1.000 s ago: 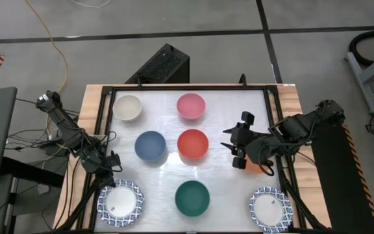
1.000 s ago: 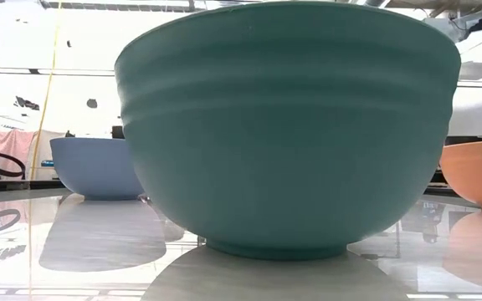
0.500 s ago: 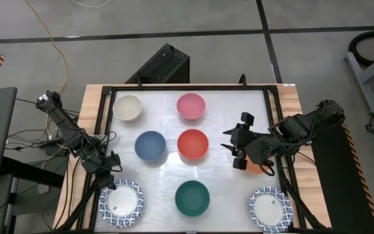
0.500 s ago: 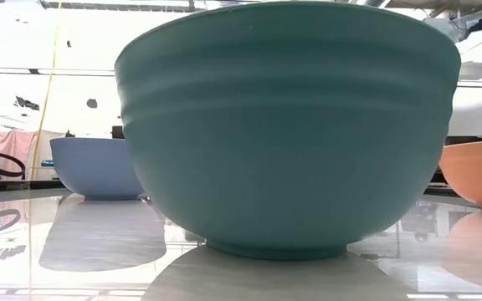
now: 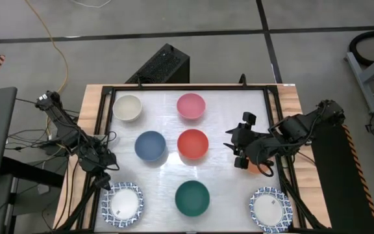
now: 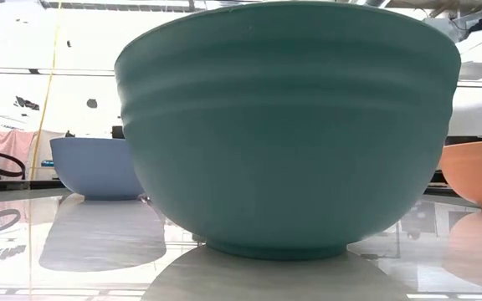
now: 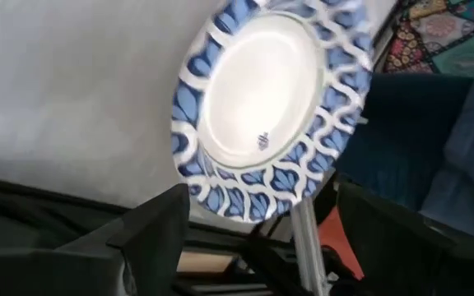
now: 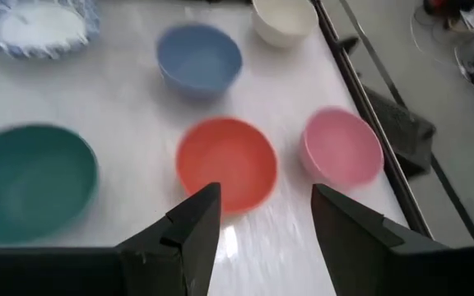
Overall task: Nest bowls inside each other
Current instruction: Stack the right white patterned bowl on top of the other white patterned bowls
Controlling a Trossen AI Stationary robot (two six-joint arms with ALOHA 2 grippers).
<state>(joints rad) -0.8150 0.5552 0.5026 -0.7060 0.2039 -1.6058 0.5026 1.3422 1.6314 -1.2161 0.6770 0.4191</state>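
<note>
Several bowls rest on their bases on the white table top (image 5: 229, 117): cream (image 5: 127, 107), pink (image 5: 191, 106), blue (image 5: 150, 145), red (image 5: 193, 143), and green (image 5: 192, 197), and a white plate with a blue-patterned rim sits at each near corner (image 5: 123, 203) (image 5: 269, 207). My left gripper (image 5: 104, 162) hangs open just beyond the far rim of the left patterned plate (image 7: 262, 107), clear of it. My right gripper (image 5: 239, 153) hovers open over the table's right part, above an orange bowl (image 5: 261, 168) that it partly hides. The right wrist view looks past it (image 8: 262, 238) at the red bowl (image 8: 226, 163).
A black frame (image 5: 187, 88) runs round the table top. In the low view the green bowl (image 6: 287, 125) fills the foreground, with the blue one (image 6: 94, 167) and the orange one (image 6: 479, 171) behind. Cables and a black box lie off the table.
My left gripper has barely moved from the left patterned plate's far rim. The plate stays on the table. My right arm has kept still.
</note>
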